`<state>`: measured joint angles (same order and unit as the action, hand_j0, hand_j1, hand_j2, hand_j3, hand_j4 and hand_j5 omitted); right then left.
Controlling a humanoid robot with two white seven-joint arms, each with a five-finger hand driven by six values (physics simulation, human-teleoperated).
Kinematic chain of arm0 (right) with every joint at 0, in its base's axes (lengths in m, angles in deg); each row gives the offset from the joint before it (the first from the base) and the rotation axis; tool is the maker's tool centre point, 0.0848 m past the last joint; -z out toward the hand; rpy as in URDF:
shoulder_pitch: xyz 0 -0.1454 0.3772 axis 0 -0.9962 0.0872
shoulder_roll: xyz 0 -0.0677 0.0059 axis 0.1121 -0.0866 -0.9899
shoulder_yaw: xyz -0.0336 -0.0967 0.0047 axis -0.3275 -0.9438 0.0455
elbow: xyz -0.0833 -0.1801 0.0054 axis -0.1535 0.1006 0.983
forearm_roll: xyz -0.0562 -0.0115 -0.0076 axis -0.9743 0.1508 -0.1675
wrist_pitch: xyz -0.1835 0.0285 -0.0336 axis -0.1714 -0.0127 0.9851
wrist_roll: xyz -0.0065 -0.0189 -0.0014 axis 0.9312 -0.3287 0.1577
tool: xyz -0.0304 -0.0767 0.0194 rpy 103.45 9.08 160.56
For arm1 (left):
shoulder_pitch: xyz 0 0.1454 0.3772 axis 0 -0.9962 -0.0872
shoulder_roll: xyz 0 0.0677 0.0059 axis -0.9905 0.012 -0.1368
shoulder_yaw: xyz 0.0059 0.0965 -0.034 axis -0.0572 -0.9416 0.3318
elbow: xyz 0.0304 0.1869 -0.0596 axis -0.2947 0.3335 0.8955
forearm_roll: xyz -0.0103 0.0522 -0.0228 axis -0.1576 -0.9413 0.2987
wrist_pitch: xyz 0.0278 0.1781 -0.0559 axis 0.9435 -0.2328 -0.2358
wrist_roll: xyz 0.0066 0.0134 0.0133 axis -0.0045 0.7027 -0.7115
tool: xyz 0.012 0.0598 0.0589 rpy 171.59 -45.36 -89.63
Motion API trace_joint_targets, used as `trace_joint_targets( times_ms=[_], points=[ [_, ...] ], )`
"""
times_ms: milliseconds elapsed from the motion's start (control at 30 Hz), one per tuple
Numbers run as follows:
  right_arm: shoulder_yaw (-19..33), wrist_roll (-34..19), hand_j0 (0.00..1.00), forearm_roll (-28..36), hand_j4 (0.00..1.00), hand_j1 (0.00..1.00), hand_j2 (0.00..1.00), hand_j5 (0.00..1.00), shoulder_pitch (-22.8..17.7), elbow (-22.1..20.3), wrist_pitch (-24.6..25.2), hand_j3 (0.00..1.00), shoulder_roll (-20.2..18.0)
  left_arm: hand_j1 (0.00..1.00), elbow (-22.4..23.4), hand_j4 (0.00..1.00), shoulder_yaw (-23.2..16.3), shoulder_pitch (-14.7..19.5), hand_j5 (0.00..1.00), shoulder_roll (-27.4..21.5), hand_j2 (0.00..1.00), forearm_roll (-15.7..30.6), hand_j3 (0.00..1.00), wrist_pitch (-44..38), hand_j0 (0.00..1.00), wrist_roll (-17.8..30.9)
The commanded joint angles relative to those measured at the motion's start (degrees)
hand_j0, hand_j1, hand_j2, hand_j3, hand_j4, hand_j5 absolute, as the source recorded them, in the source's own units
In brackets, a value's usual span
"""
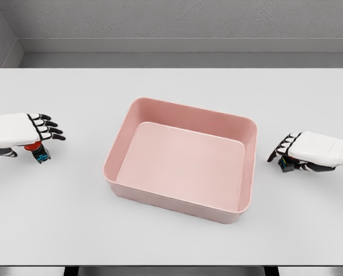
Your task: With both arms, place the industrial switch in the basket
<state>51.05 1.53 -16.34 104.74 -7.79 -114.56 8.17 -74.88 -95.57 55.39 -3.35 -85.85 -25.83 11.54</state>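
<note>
Left fingers (48,127) hover over the industrial switch (38,152).

Pink basket (249,129) at mid-desk (171,80), a hand on each side.
Left hand (23,131) over a red-topped switch (39,152); right hand (309,150) covers a dark one (285,165).

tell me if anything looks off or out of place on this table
Nothing is spilled or damaged. The pink basket sits slightly turned on the table and holds nothing. One oddity: a small switch sits under each hand, one with a red top by the left hand, another beneath the right hand.
</note>
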Motion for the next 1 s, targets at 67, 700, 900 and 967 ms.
trace_joint_targets(
  times_ms=[67, 700, 900, 967],
  points=[
    [0.21, 0.06, 0.60, 0.41, 0.60, 0.60, 0.60, 0.60, 0.09, -0.01, 0.08, 0.60, -0.34, 1.00, 0.08, 1.00, -0.81, 0.09, 1.00, 0.44, 1.00, 0.14, 1.00, 0.00, 1.00, 0.01],
    [3.02, 3.14, 0.48, 2.44, 0.48, 0.48, 0.48, 0.48, 0.26, -0.45, 0.08, 0.48, -2.80, 0.82, 0.78, 0.82, -0.81, -0.09, 0.82, 0.97, 0.82, 0.05, 0.82, 0.00, 0.82, 0.10],
    [5.48, 3.14, 0.48, 4.90, 0.48, 0.48, 0.48, 0.48, 0.26, -0.63, 0.08, 0.48, -3.95, 0.81, 0.52, 0.81, -0.81, -0.18, 0.81, 0.97, 0.81, 0.05, 0.81, 0.00, 0.81, 0.10],
    [5.57, 3.14, 0.48, 5.16, 0.48, 0.48, 0.48, 0.48, 0.96, -1.33, 0.08, 0.48, -4.12, 0.78, 0.34, 0.78, -0.81, -0.18, 0.78, 0.97, 0.78, 0.05, 0.78, 0.00, 0.78, 0.01]
  ],
)
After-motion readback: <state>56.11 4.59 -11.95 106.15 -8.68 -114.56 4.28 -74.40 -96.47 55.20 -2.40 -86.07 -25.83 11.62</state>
